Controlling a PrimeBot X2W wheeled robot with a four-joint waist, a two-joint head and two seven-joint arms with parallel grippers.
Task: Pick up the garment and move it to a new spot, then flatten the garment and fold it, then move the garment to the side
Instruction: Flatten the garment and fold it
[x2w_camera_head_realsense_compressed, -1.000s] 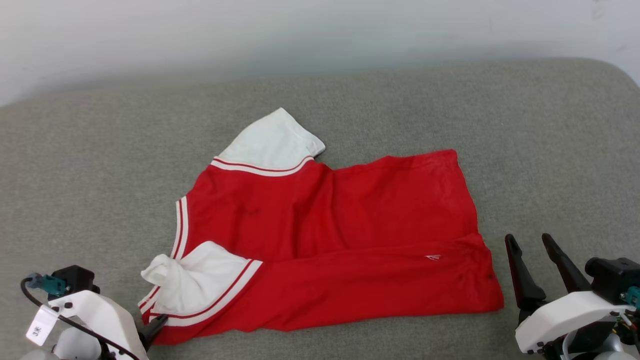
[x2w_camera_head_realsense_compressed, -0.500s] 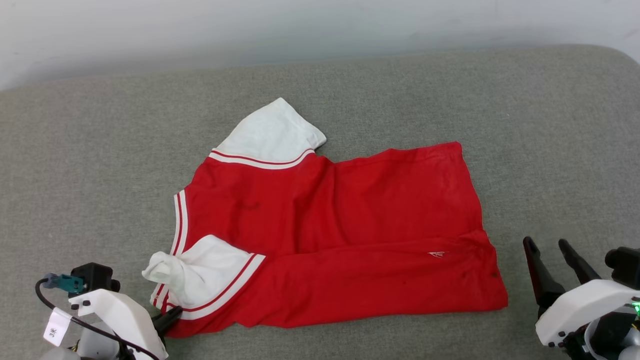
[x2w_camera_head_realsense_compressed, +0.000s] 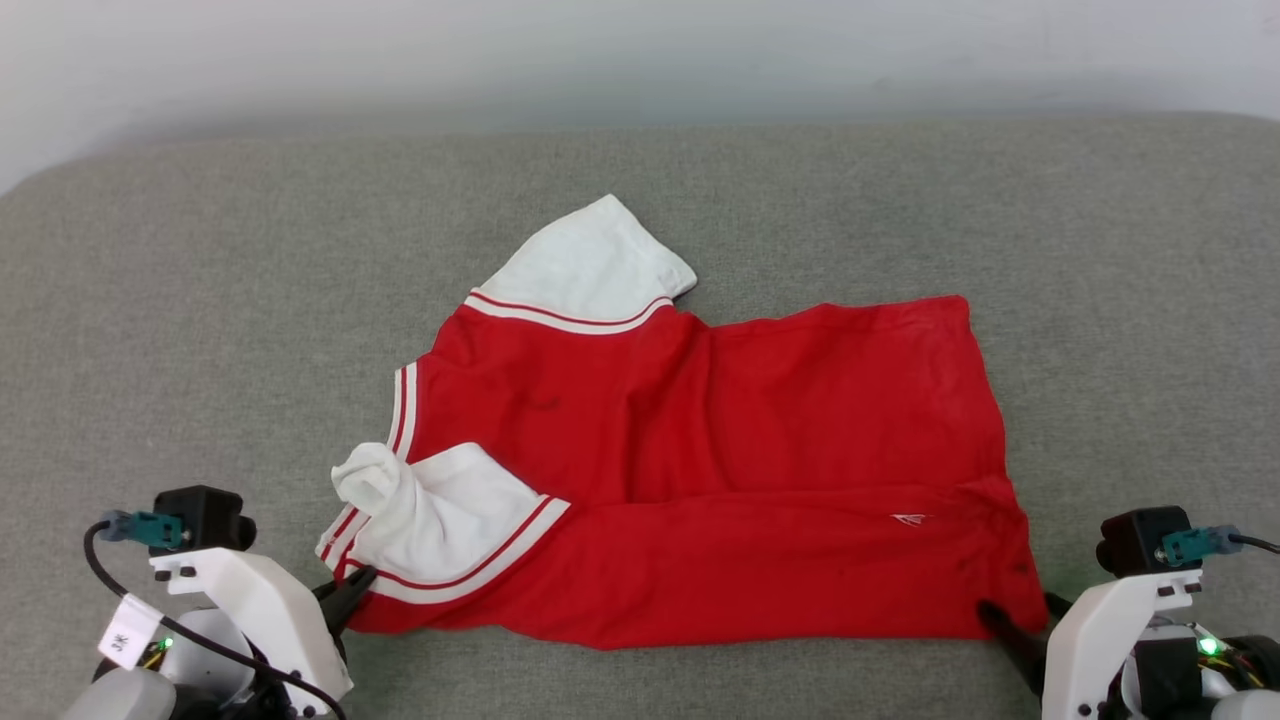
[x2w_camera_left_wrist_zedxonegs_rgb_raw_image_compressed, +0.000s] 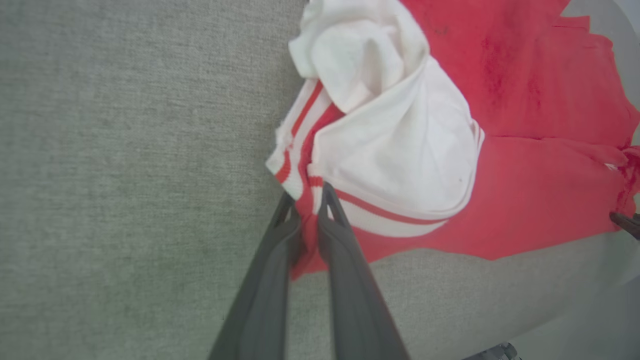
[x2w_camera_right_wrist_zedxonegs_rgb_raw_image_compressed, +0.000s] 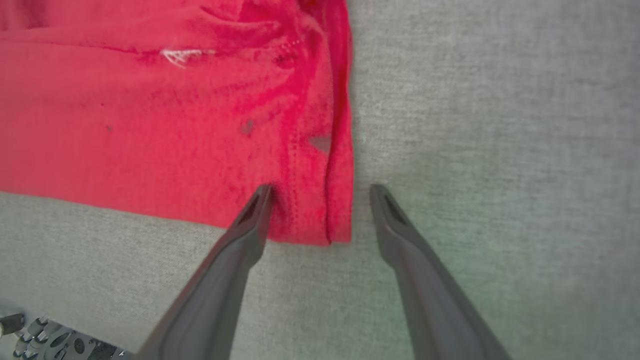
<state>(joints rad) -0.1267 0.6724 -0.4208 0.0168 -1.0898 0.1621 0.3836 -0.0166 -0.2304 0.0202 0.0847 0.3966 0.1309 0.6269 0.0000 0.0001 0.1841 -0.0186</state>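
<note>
The left gripper (x2w_camera_left_wrist_zedxonegs_rgb_raw_image_compressed: 306, 194) has its fingers drawn nearly together, pinching the striped near-left corner of the garment (x2w_camera_head_realsense_compressed: 720, 450). A bunched white sleeve (x2w_camera_left_wrist_zedxonegs_rgb_raw_image_compressed: 390, 140) lies just ahead of the fingertips. The garment lies spread on the grey cushion (x2w_camera_head_realsense_compressed: 200, 300), reaching from this gripper across to the other. The right gripper (x2w_camera_right_wrist_zedxonegs_rgb_raw_image_compressed: 322, 187) has its fingers spread, straddling the near-right corner: one fingertip is on red cloth, the other on bare cushion just beside the hem.

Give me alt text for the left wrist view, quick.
The left pincer is pinched shut on the red-and-white striped edge of a red shirt, next to its bunched white sleeve. The shirt lies on a grey fabric surface.
</note>
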